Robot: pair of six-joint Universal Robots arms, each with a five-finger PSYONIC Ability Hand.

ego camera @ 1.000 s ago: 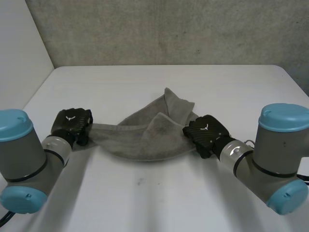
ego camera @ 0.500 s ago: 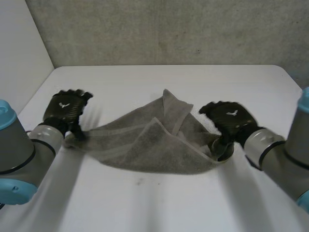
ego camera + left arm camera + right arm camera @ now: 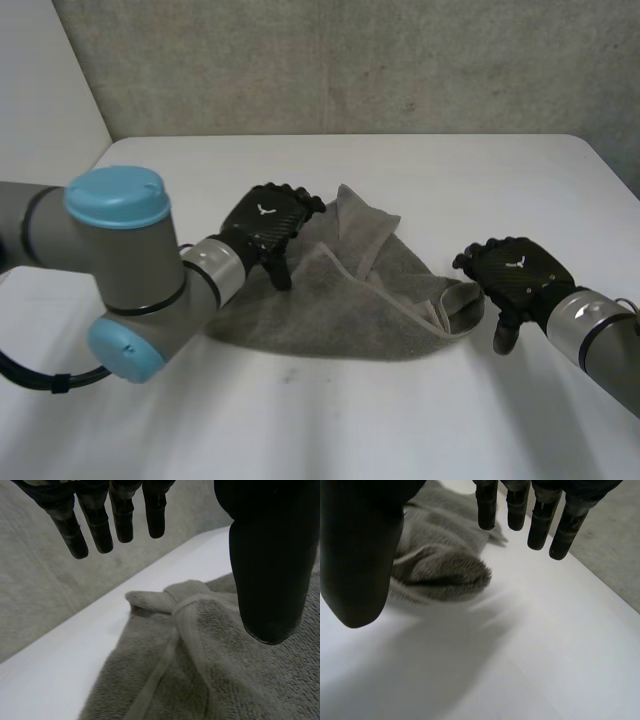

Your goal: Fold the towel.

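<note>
The left robot hand (image 3: 262, 222) hovers open above the crumpled towel (image 3: 340, 315). The right robot hand (image 3: 515, 275), empty and open, hangs just beside its corner.

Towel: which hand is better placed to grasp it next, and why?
Probably left: the left hand is open directly over the towel; the right hand is open beside its corner, over the table.

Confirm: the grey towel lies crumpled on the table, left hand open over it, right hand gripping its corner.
Not the grip: the right wrist view shows the right hand open, holding nothing, beside a corner of the towel. The rest stands.
</note>
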